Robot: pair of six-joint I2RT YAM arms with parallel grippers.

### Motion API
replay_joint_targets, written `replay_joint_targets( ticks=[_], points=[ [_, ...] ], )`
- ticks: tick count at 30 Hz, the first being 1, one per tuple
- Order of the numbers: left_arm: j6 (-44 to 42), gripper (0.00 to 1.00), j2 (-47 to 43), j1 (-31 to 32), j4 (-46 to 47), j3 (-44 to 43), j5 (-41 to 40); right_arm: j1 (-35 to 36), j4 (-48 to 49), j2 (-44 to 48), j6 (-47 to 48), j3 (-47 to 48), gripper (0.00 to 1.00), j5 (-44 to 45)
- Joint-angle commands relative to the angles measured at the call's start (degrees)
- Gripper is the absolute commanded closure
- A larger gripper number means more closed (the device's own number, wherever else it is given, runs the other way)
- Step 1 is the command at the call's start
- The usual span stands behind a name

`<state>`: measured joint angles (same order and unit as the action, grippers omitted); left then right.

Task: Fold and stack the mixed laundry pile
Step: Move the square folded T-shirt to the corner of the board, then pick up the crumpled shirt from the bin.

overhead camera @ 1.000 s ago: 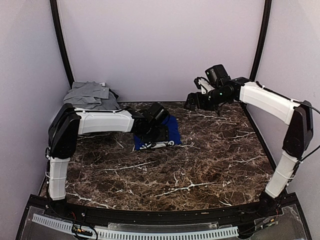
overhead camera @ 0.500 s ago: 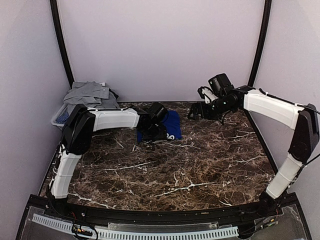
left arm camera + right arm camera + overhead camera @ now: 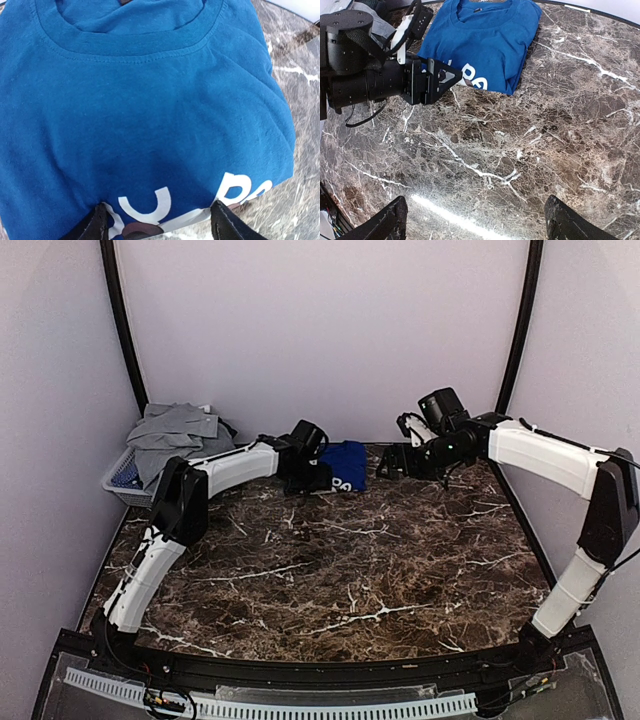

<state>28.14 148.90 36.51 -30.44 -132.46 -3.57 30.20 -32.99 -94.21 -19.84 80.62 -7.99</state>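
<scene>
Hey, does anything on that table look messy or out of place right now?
Only the grey clothes, heaped unfolded and spilling over the basket at the far left. The blue T-shirt lies neatly folded, flat on the table.

The blue T-shirt (image 3: 150, 110) is soft, matt knitted cloth with smoother white print, lying on a glossy, polished table (image 3: 530, 150) of dark marble-look stone.

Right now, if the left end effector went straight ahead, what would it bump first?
The folded royal-blue T-shirt with white print; the left end effector points at its near edge, probably touching.
</scene>
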Motion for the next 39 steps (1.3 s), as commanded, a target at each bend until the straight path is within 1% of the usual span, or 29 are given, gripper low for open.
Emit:
replay_joint_targets(
  ticks=[1, 3, 6, 10, 11, 15, 20, 23, 24, 26, 27, 28, 29, 30, 31, 32, 33, 34, 35, 36, 37, 38, 39],
  points=[
    [-2.52, 0.27, 4.55, -1.62, -4.89, -3.04, 3.12, -0.49, 1.26, 0.9, -0.29, -0.55, 0.08, -0.51],
    [-3.69, 0.24, 4.36, -1.7, -4.73, -4.43, 2.77, -0.49, 1.34, 0.82, -0.36, -0.46, 0.08, -0.79],
    [-6.35, 0.2, 1.31, -1.7, -3.73, -5.31, 2.8, -0.49, 1.41, 1.0, -0.38, -0.3, 0.08, -1.35],
    [-9.97, 0.13, -5.85, -1.65, -3.72, -5.45, 2.19, -0.49, 1.4, 2.62, -0.17, -0.27, 0.07, -1.44],
    [-11.18, 0.08, -8.37, -1.69, -3.82, -5.44, 2.0, -0.53, 1.4, 3.09, -0.06, -0.33, 0.07, -1.48],
    [-14.17, 0.02, -15.9, -1.7, -5.2, -5.61, 1.07, -0.49, 1.25, 4.4, 0.47, -0.63, 0.06, -1.33],
    [-16.39, 0.01, -23.22, -1.71, -10.1, -5.23, -0.79, -0.49, 0.67, 5.81, 1.0, -1.22, 0.05, -1.64],
    [-17.21, 0.01, -29.69, -2.26, -12.37, -2.56, -4.37, -0.49, 0.76, 7.25, 1.43, -2.58, 0.05, -1.95],
    [-17.05, 0.01, -31.29, -2.65, -12.89, 0.36, -4.75, -0.49, 0.85, 7.74, 1.58, -3.13, 0.05, -2.25],
    [-16.3, 0.01, -39.22, -4.11, -12.32, 6.71, -5.94, -0.47, 0.94, 8.5, 1.8, -4.16, 0.05, -2.63],
    [-15.71, 0.01, -41.42, -5.47, -11.55, 12.19, -6.71, -0.49, 0.94, 8.9, 1.85, -4.68, 0.05, -2.71],
    [-15.38, 0.01, -46.03, -6.23, -9.99, 14.93, -7.2, -0.49, 1.07, 9.22, 1.98, -5.1, 0.05, -2.95],
    [-14.64, 0.01, -48.24, -8.04, -9.07, 20.46, -7.8, -0.49, 1.1, 9.63, 2.07, -5.54, 0.05, -3.13],
    [-14.1, 0.01, -52.63, -9.14, -7.76, 22.94, -7.78, -0.49, 1.13, 9.76, 2.16, -5.82, 0.05, -3.41],
    [-12.72, 0.01, -54.58, -11.85, -6.91, 27.67, -7.44, -0.49, 1.25, 9.87, 2.23, -6.09, 0.05, -3.58],
    [-11.59, 0.01, -58.28, -14.75, -6.61, 29.71, -7.43, -0.49, 1.31, 9.96, 2.33, -6.35, 0.05, -3.76],
    [-11.03, 0.01, -60.04, -16.22, -6.11, 33.76, -8.08, -0.53, 1.38, 10.0, 2.34, -6.57, 0.05, -3.79],
    [-9.98, 0.01, -63.14, -19.27, -5.86, 35.78, -8.75, -0.49, 1.57, 10.01, 2.38, -6.85, 0.05, -3.85],
    [-9.39, 0.01, -64.54, -20.86, -5.14, 39.19, -9.22, -0.49, 1.75, 10.01, 2.37, -7.06, 0.05, -3.93],
    [-7.74, 0.01, -66.7, -24.64, -4.93, 40.78, -8.52, -0.49, 1.94, 9.89, 2.33, -7.32, 0.04, -4.0],
    [-6.87, 0.01, -67.42, -26.71, -4.82, 43.23, -8.01, -0.49, 2.03, 9.74, 2.34, -7.49, 0.04, -4.18],
    [-5.79, 0.01, -68.19, -30.37, -4.81, 44.17, -7.28, -0.49, 2.06, 9.65, 2.34, -7.57, 0.04, -4.44],
    [-5.5, 0.01, -68.29, -32.12, -4.92, 45.53, -7.21, -0.49, 2.16, 9.51, 2.38, -7.58, 0.04, -4.47]
  ],
)
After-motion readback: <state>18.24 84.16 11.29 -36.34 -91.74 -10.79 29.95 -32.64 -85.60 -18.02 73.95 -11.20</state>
